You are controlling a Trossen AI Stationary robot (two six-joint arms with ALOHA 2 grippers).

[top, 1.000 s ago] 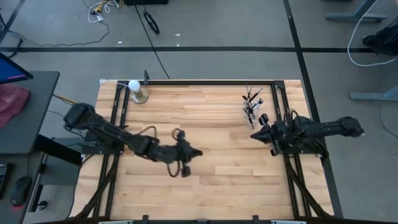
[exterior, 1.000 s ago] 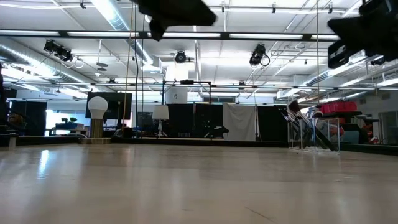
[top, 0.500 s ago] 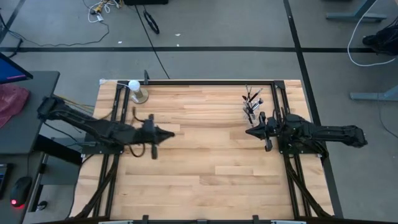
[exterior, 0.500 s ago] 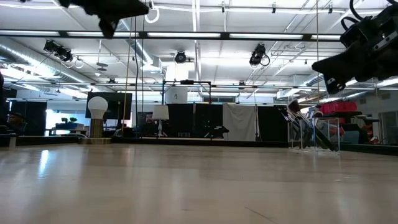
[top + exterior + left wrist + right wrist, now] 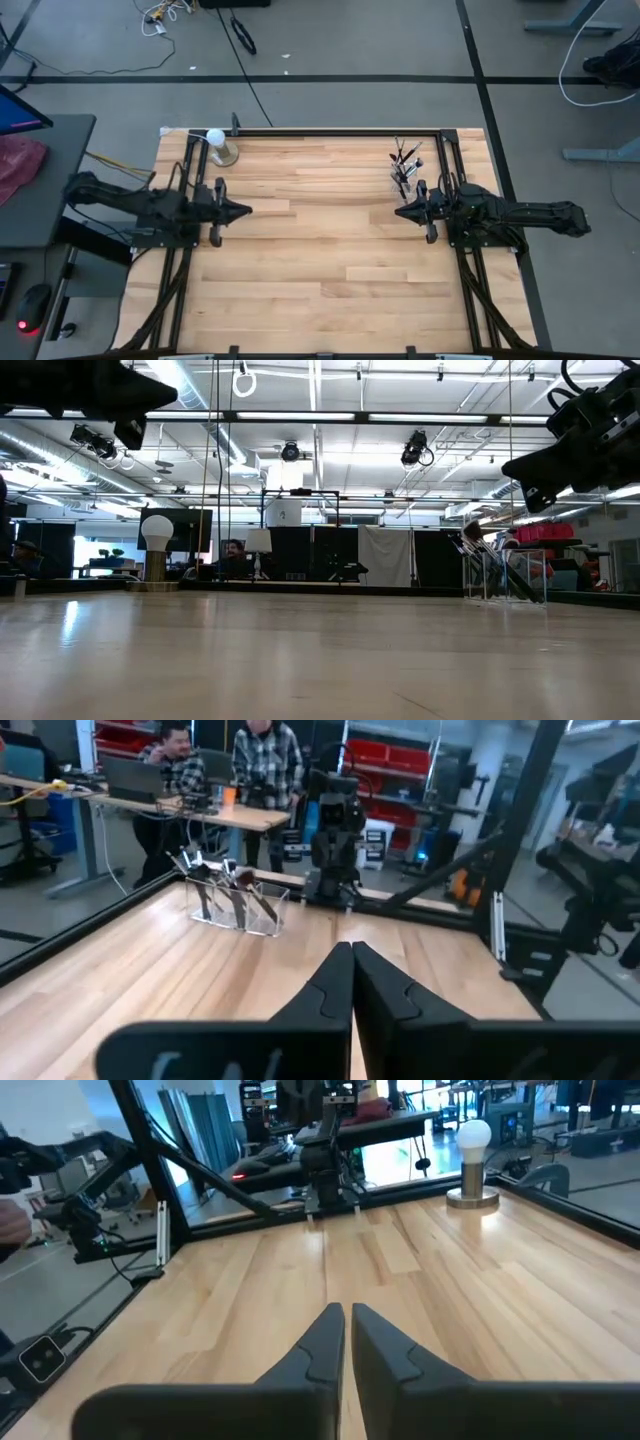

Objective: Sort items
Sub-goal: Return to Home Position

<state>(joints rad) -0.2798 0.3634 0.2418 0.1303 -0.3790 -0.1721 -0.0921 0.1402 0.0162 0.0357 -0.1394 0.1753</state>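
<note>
Since brushes (image 5: 225, 875) stand in the holder (image 5: 262, 912) at two o'clock, I judge sorting done; my left pincer (image 5: 351, 952) at nine and right pincer (image 5: 347, 1312) at three, both pressed together, need only park.

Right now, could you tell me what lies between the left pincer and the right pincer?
Nothing: in the high view, only bare table stretches between the left pincer and the right pincer. The brushes stand off that line, near the right pincer.
</note>
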